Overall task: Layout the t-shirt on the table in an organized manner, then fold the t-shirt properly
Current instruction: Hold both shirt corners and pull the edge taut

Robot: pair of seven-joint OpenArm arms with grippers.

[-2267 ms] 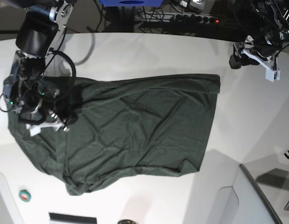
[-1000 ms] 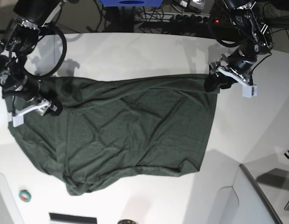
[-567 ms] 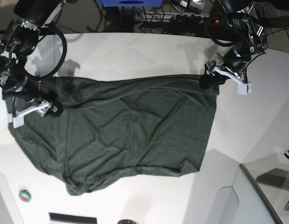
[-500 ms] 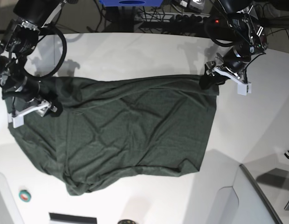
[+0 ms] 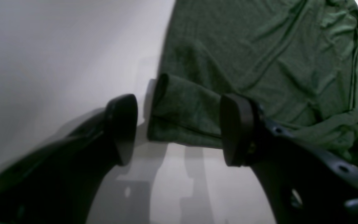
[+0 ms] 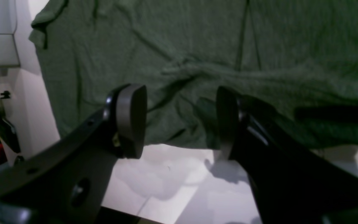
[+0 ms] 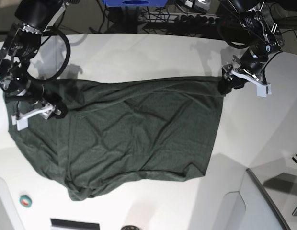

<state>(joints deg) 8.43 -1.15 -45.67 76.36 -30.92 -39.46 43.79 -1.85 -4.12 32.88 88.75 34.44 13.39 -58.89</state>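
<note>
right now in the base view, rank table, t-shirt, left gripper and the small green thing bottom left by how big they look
1. table
2. t-shirt
3. left gripper
4. green thing

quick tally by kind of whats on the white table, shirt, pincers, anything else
t-shirt, dark green: 1
pincers, left pincer and right pincer: 2
small teal round thing near the table edge: 1
total: 4

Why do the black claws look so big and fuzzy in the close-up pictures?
In the left wrist view the left gripper sits right by the lens, so it blurs while the t-shirt stays sharper. In the right wrist view the right gripper blurs likewise. In the base view the glossy table shows soft arm shadows.
</note>
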